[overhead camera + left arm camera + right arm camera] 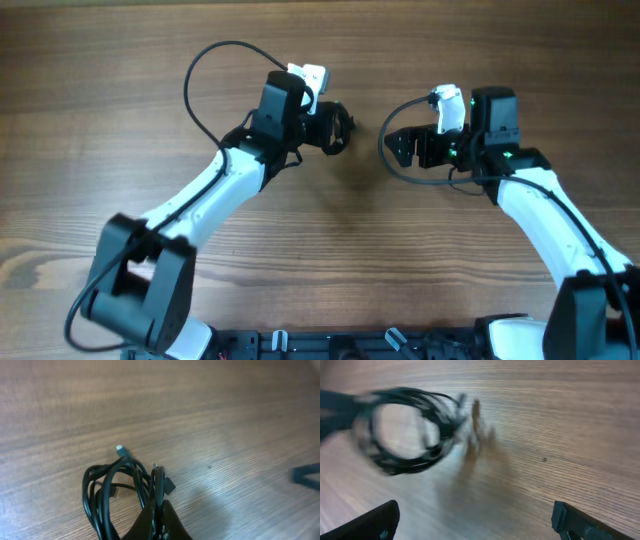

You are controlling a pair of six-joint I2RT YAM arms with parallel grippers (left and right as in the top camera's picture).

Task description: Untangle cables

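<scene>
The cables (118, 491) are a bundle of thin black wires looped together, with a small pale plug (121, 450) sticking out at the top. My left gripper (159, 516) is shut on one side of the bundle and holds it over the wooden table. In the overhead view the bundle (343, 124) sits at the tip of my left gripper (332, 128). My right gripper (401, 148) is open and empty, a short way right of the bundle. In the right wrist view the bundle (404, 430) is blurred at upper left, ahead of my open fingers (477, 525).
The wooden table (330, 250) fills all views. A thicker black arm cable loops behind the left wrist (200, 70), and another loops beside the right wrist (384, 150). A right gripper finger (306, 475) shows at the right edge of the left wrist view.
</scene>
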